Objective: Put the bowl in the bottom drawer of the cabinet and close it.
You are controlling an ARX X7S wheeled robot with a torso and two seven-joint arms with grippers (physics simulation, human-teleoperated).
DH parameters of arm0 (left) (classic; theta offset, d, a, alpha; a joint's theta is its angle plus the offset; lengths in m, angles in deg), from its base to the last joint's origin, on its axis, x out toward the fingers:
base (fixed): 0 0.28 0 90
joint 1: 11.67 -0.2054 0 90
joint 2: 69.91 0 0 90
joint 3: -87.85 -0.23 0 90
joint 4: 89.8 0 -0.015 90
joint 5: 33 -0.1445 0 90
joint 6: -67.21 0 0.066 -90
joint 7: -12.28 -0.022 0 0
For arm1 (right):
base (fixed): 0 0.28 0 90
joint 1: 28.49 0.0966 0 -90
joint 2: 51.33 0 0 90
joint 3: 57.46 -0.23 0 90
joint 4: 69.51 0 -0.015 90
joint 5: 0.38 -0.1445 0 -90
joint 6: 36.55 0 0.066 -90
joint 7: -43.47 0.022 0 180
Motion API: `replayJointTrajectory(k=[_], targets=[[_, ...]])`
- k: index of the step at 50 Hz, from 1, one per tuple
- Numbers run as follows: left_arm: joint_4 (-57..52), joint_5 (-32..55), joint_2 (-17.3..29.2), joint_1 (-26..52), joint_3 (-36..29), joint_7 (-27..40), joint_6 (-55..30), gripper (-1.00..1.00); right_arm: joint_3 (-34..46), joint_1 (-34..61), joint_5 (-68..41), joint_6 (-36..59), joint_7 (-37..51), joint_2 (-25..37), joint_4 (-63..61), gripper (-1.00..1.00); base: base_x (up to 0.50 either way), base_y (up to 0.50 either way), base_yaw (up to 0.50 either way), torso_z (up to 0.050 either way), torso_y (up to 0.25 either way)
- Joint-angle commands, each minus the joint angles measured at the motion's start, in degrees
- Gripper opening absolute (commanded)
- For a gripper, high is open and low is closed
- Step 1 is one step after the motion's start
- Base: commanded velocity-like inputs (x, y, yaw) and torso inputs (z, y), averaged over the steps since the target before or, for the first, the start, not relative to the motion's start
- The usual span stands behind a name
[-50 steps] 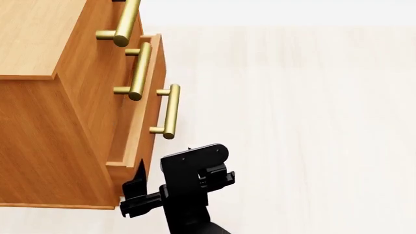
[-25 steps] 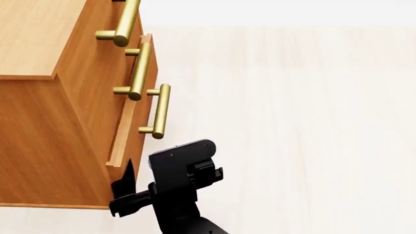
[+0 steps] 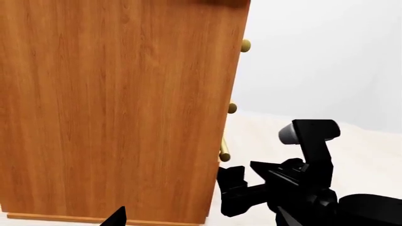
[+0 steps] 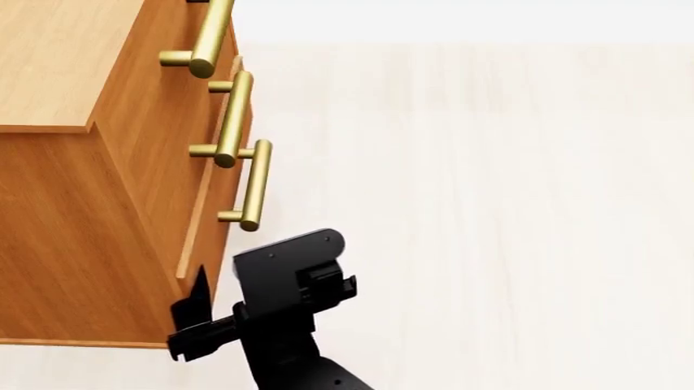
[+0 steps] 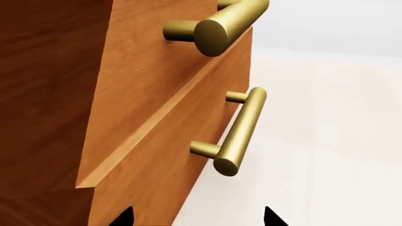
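Right gripper at the foot of the cabinet, bottom drawer nearly shut.

Nearest the head camera, the right gripper sits low by the cabinet's front corner — jaws spread apart, nothing between them, one black fingertip up against the near end of the bottom drawer. In the right wrist view only two dark tips of that gripper show at the frame edge, well apart, with some of the bottom drawer's front and bare floor seen between. Just beyond the tips the bottom drawer's front stands out a sliver from the cabinet, its brass handle a little past the gripper. Further on, the middle handle and top handle. Left gripper — two dark tips visible, spread well apart. The bowl is not visible in any view.
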Motion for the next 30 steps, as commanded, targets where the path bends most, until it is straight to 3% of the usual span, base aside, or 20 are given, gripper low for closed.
replayJointTrajectory(k=[1, 30], targets=[[0.2, 0.0, 0.1, -0.1, 0.0, 0.0, 0.3, 1.00, 0.4, -0.4, 0.1, 0.1, -2.3, -2.2, 1.7, 1.00, 0.00, 0.00, 0.00, 0.000, 0.000], [0.5, 0.2, 0.2, 0.1, -0.1, 0.1, 0.5, 1.00, -1.3, -0.8, 1.1, 1.1, -3.2, -3.0, 1.3, 1.00, 0.00, 0.00, 0.00, 0.000, 0.000]])
